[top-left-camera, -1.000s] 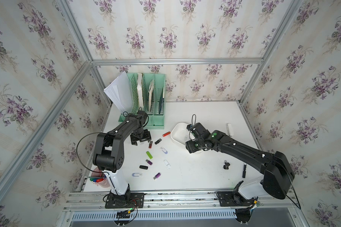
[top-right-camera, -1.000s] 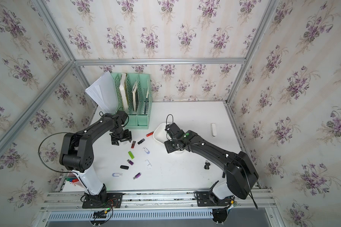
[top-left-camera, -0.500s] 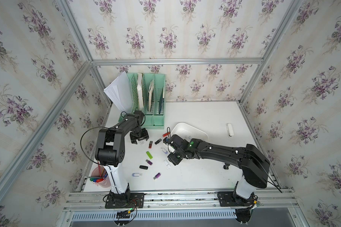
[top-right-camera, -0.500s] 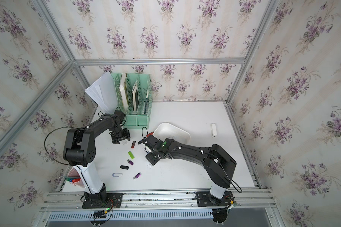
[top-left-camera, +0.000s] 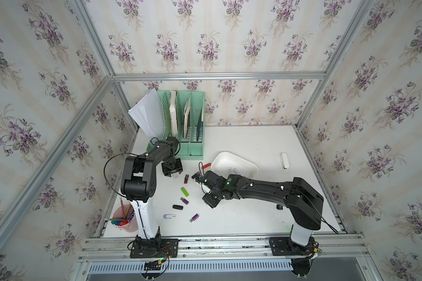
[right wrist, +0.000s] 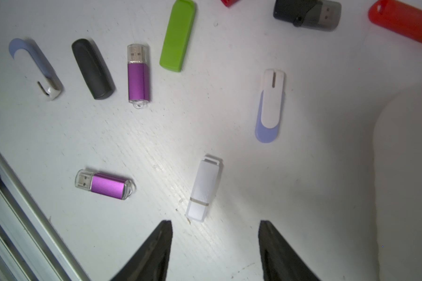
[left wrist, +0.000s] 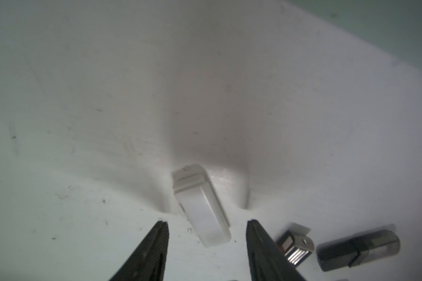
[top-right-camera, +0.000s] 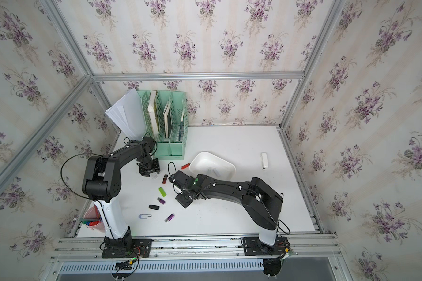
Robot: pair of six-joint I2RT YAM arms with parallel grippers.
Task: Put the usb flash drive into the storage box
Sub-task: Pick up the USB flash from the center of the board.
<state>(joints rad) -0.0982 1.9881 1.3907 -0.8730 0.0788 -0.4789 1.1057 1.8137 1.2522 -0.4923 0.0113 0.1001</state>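
Observation:
Several usb flash drives lie scattered on the white table. In the left wrist view a white flash drive (left wrist: 202,211) lies just ahead of my left gripper (left wrist: 206,225), whose jaws are open and not touching it. My right gripper (right wrist: 215,225) is open too, hovering just short of a white capped flash drive (right wrist: 204,188). In both top views the left gripper (top-left-camera: 173,171) sits by the organizer and the right gripper (top-left-camera: 208,203) is over the drives. The storage box (top-left-camera: 219,155), a shallow white tub, stands behind the right wrist with a pale small item inside.
A mint-green file organizer (top-left-camera: 185,121) with papers stands at the back left, and a pink pen cup (top-left-camera: 124,217) at the front left. Green (right wrist: 178,36), purple (right wrist: 138,73), black (right wrist: 93,69) and red (right wrist: 402,22) drives lie near the right gripper. A white bar (top-left-camera: 284,160) lies at the far right.
The right arm swung left from the storage box to above the scattered drives. The left gripper's jaws narrowed around the white drive while moving down toward it.

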